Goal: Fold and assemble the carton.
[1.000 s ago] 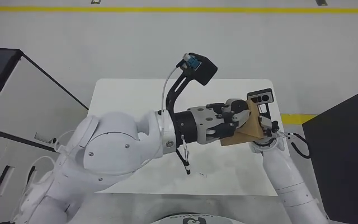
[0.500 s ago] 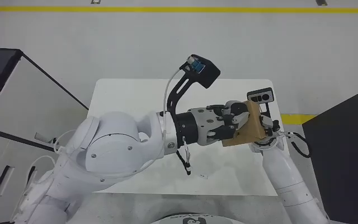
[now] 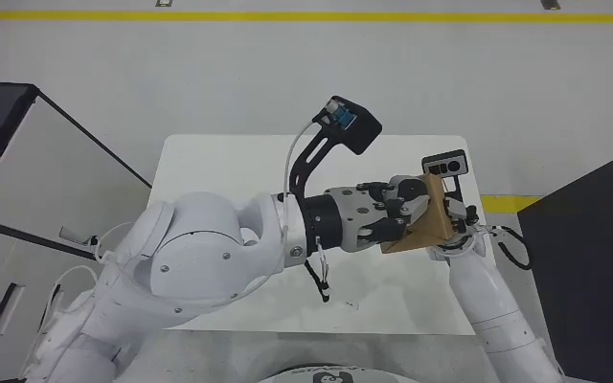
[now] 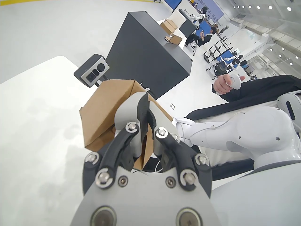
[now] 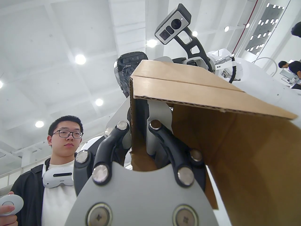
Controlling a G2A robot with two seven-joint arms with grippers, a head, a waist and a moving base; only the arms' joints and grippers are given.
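Note:
A brown carton (image 3: 429, 225) hangs in the air over the right end of the white table (image 3: 220, 172), partly opened into a box shape. My left gripper (image 3: 407, 206) meets it from the left. In the left wrist view that gripper (image 4: 146, 111) is shut on one wall of the carton (image 4: 105, 109). My right gripper (image 5: 135, 123) comes from below, shut on a side wall of the carton (image 5: 211, 142), one finger inside and one outside. The open cavity faces the right wrist camera. In the top view the carton hides the right fingers.
A tall black cabinet (image 3: 575, 268) stands just off the table's right edge, close to the right arm. A black-framed panel (image 3: 29, 144) stands to the left. The left arm's bulk lies across the table's middle; bare tabletop shows at the back left.
The left wrist has shifted slightly right, and the carton has turned a little with it. Both grippers keep their hold.

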